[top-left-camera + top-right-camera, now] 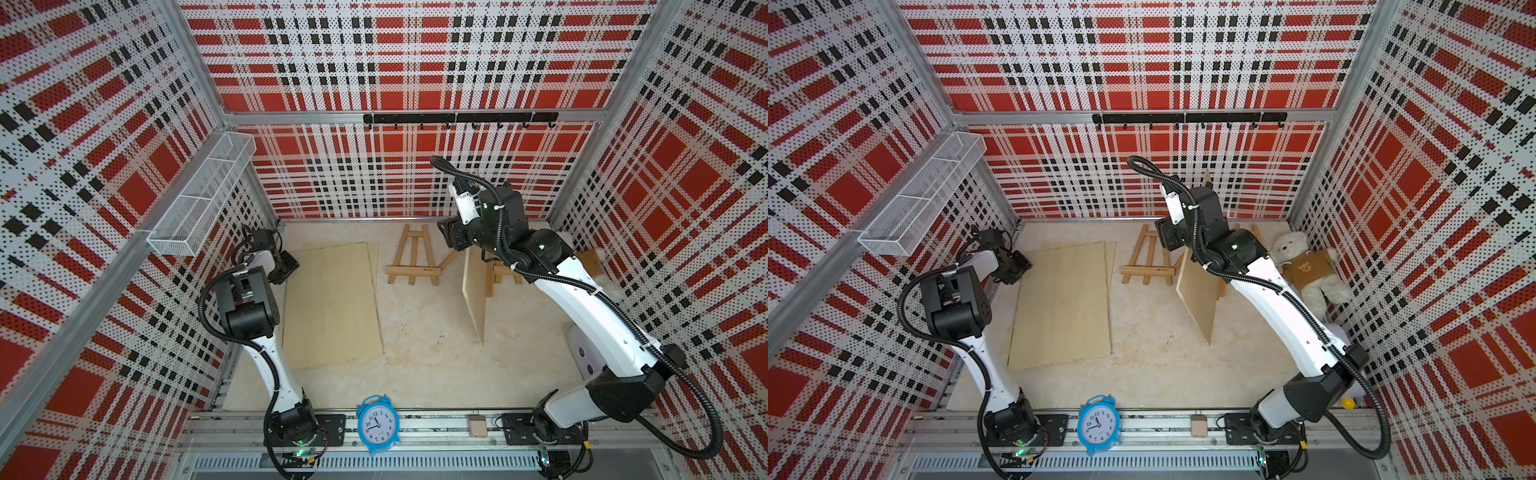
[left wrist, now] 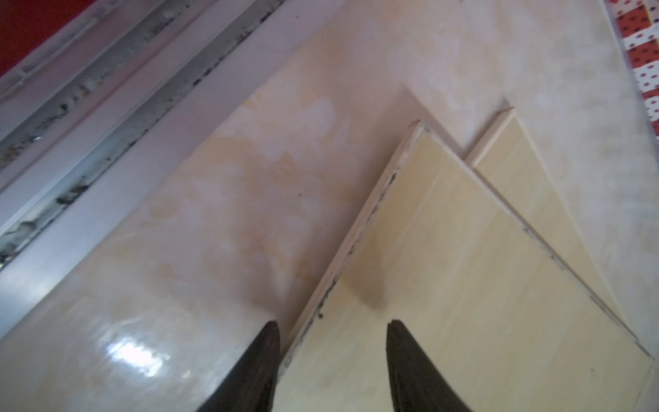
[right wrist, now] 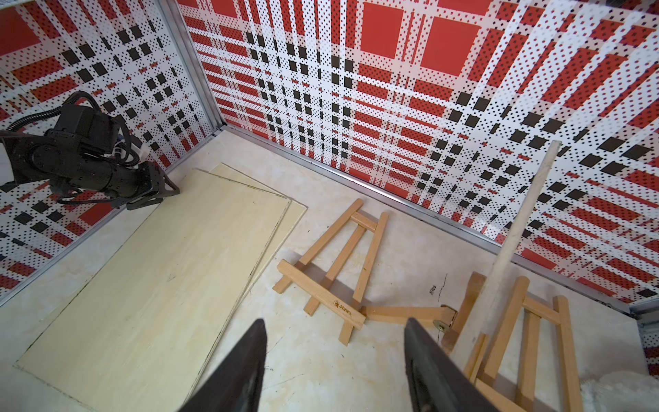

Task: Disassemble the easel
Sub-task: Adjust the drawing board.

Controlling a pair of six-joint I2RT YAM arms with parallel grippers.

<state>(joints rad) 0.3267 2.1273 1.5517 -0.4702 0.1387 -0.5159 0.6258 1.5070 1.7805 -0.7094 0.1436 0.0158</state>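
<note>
One small wooden easel [image 1: 413, 257] [image 3: 342, 264] lies flat near the back wall, its hinged back leg splayed to the side. A second easel [image 1: 505, 274] [image 3: 506, 339] stands to its right, with a pale board [image 1: 476, 291] [image 1: 1198, 299] leaning on it, seen edge-on [image 3: 517, 228] in the right wrist view. My right gripper [image 1: 446, 232] [image 3: 335, 321] hovers open above the floor just left of that board, nothing between its fingers. My left gripper [image 1: 289, 266] [image 2: 333, 323] is open over the corner of two stacked flat boards [image 1: 332, 303] [image 2: 463, 267].
A teddy bear [image 1: 1308, 270] lies in the back right corner behind the right arm. A blue alarm clock [image 1: 376, 424] stands on the front rail. A white wire basket [image 1: 203, 195] hangs on the left wall, and a black hook rail [image 1: 457, 118] runs along the back wall.
</note>
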